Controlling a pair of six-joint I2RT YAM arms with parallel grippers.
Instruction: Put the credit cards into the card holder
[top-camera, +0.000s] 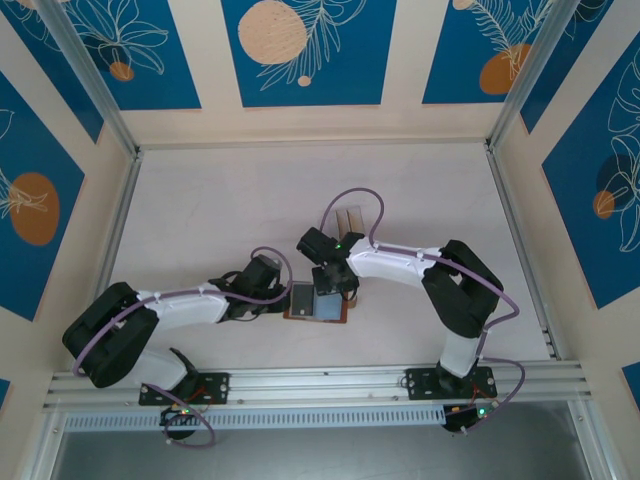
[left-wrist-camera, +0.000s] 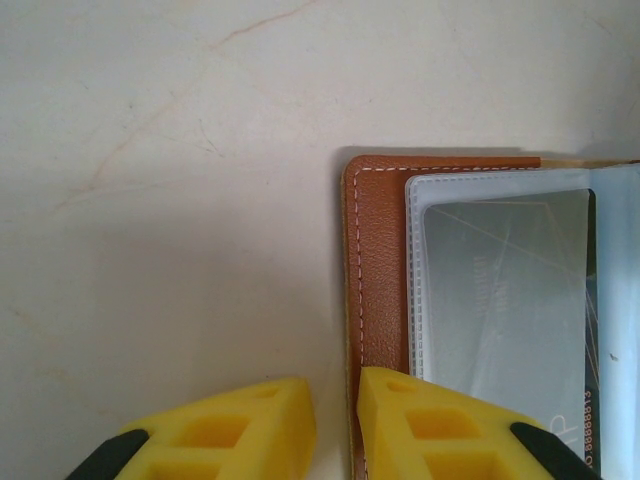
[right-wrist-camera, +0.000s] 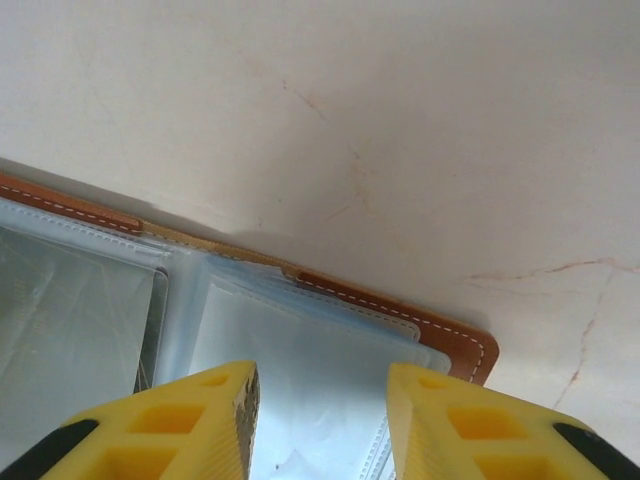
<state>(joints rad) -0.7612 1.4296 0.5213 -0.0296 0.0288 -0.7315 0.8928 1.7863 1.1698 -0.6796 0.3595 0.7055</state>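
Card holder (left-wrist-camera: 378, 280) open, partly hidden, left tool (left-wrist-camera: 337, 390) barely parted, right tool (right-wrist-camera: 320, 385) spread.

Card holder (left-wrist-camera: 375, 270) open; card (left-wrist-camera: 500, 300) seemingly sleeved.

From above, I see the card holder (top-camera: 318, 306) partly hidden under the right gripper (top-camera: 335, 288). At the left wrist, its right side runs off-frame, and I can't read the credit card (left-wrist-camera: 500, 290) print.
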